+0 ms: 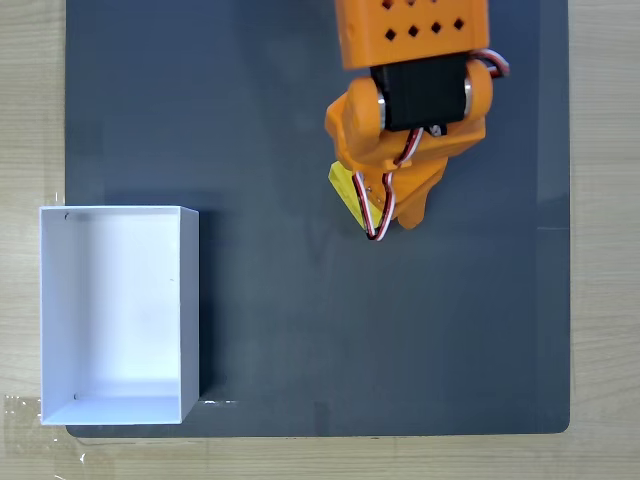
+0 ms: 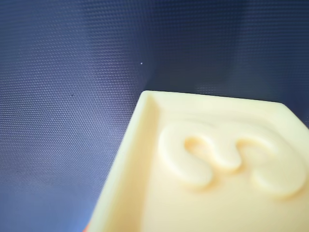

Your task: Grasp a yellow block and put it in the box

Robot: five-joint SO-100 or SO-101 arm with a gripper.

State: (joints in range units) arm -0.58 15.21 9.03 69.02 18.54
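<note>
Dark grey mat (image 1: 300,330) on wooden table (image 1: 30,100)

In the fixed view the orange plastic arm (image 1: 415,110) runs off the top edge, and its body covers most of the bright yellow plastic block (image 1: 345,188), leaving a small wedge showing at its left side. The jaws lie under the arm's body, so whether they touch the block cannot be told. In the wrist view the block (image 2: 203,169) is blurred by closeness and cut off by the bottom and right edges; a raised curved figure on its face reads as a 3 on its side. The pale wooden bench (image 1: 30,100) is cut off on all sides.
</note>
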